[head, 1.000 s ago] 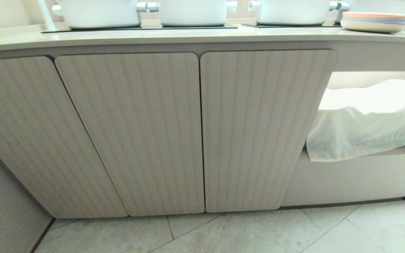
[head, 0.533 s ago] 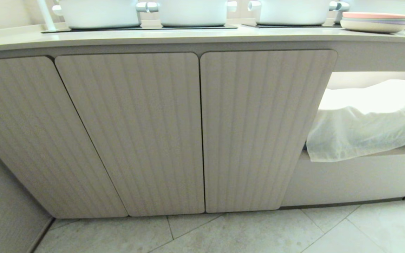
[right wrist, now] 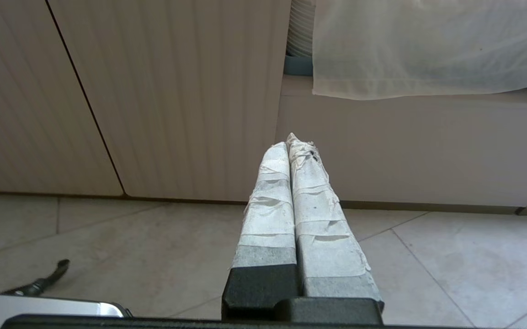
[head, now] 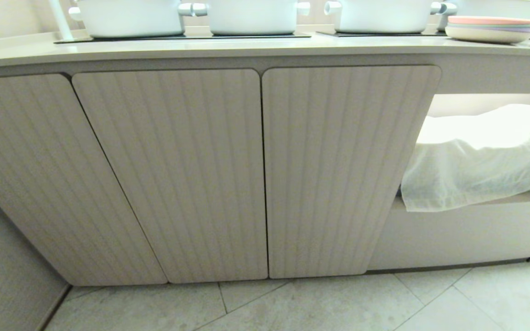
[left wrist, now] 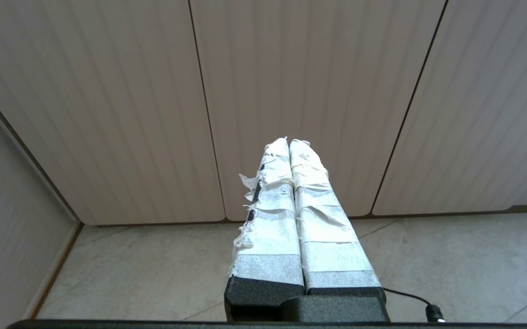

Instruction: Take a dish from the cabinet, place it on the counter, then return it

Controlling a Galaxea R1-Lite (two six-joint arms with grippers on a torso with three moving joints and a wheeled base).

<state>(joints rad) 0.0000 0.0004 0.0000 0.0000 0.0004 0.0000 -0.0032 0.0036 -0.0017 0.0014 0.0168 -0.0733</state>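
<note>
Scene: I faced the cabinet [head: 260, 174], its ribbed doors flush and closed under the counter [head: 246, 48].
Dish: the light-blue plate was nowhere visible; I judged it was behind those doors, though I could not tell behind which one.
Left gripper [left wrist: 289, 142]: my taped fingers were pressed together, empty, low over the floor tiles [left wrist: 153, 269], pointing at the foot of a door, with a door seam at about 11 o'clock of the tips.
Right gripper [right wrist: 290, 139]: fingers were likewise pressed together and holding nothing, aimed at the plain panel below the open niche; the edge of the right-hand door [right wrist: 176, 91] lay at about 10 o'clock, the white cloth [right wrist: 428, 50] at 1 o'clock.
Key relation: the cabinet stood straight ahead of both grippers, at 12 o'clock, its door seams running upright; neither gripper touched a door.
Nearer arm: by my judgement the right gripper was closer to the free edge of the right-hand door, the left to the middle seams.
Next need: a door had to swing open before any plate could be reached.
Also present: white pots [head: 251, 16] and a pink-topped plate stack [head: 492, 27] sat on the counter, at 12 and 2 o'clock in my head view.
</note>
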